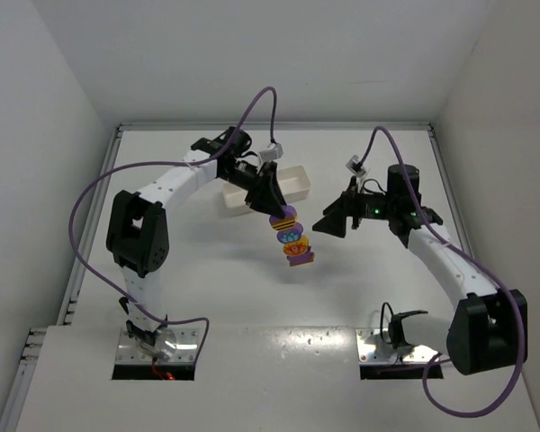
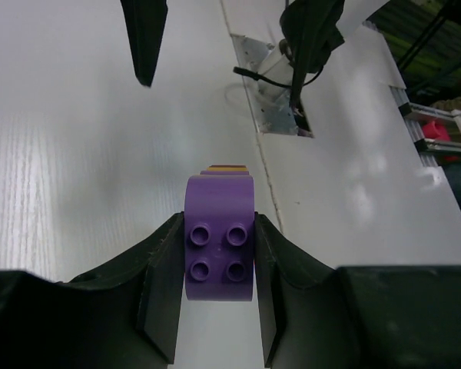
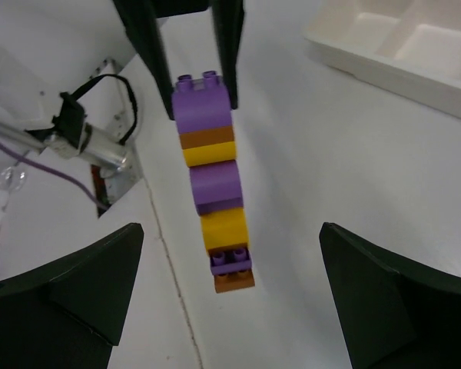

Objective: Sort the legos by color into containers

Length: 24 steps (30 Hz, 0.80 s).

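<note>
Spreading across the whole scene is a white counter (image 1: 207,288), with two white arms bolted at its near edge and reaching in toward the middle. A long white tray (image 1: 297,180) with open square compartments lies toward the far side, just behind the left arm's wrist; the compartments that show hold nothing.

Between the arms, a tall lego stack (image 1: 291,238) hangs in the air at the middle of the counter, well apart from the tray. From the top it runs purple, orange, yellow, purple, yellow, a smaller purple piece, then orange at the bottom.

The left tool (image 1: 279,213) is clamped on the top purple brick (image 2: 219,246), one finger on each flat side and the studs facing its camera. The right tool (image 1: 328,220) is spread wide and carries nothing, just right of the stack and facing it.

The bricks look light, stiff and smooth-sided, so they would probably slip under a loose pinch. Only press-fit studs join them, so the column is likely to bend or snap apart if pushed sideways. The best hold for the right tool seems to be across the flat sides of one lower brick, away from studs and rounded faces, pulling straight along the stack.
</note>
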{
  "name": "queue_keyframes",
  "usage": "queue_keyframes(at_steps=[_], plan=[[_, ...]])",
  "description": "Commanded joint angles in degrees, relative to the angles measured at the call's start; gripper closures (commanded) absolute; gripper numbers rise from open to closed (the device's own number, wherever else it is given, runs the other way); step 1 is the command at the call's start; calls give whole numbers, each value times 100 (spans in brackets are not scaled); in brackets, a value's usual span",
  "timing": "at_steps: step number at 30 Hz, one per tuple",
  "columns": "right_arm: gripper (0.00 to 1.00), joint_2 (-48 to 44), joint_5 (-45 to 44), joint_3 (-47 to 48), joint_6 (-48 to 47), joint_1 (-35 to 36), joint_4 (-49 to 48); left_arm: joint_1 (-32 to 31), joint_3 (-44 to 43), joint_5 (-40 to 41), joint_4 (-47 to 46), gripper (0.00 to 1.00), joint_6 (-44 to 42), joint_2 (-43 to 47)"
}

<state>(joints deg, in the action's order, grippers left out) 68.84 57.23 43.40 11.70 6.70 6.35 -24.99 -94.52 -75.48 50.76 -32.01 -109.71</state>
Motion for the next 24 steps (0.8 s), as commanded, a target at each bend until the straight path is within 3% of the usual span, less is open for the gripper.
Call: queue_keyframes(at_steps=[1,16,24], plan=[[2,77,701,63,280,296,-679,65,21,-801,-40,94,28,73],[4,709,464,336,-212,1018,-354,65,21,-907,-93,94,195,20],[9,1070,350,670,-265,1202,-248,12,21,-907,-93,94,195,-33]])
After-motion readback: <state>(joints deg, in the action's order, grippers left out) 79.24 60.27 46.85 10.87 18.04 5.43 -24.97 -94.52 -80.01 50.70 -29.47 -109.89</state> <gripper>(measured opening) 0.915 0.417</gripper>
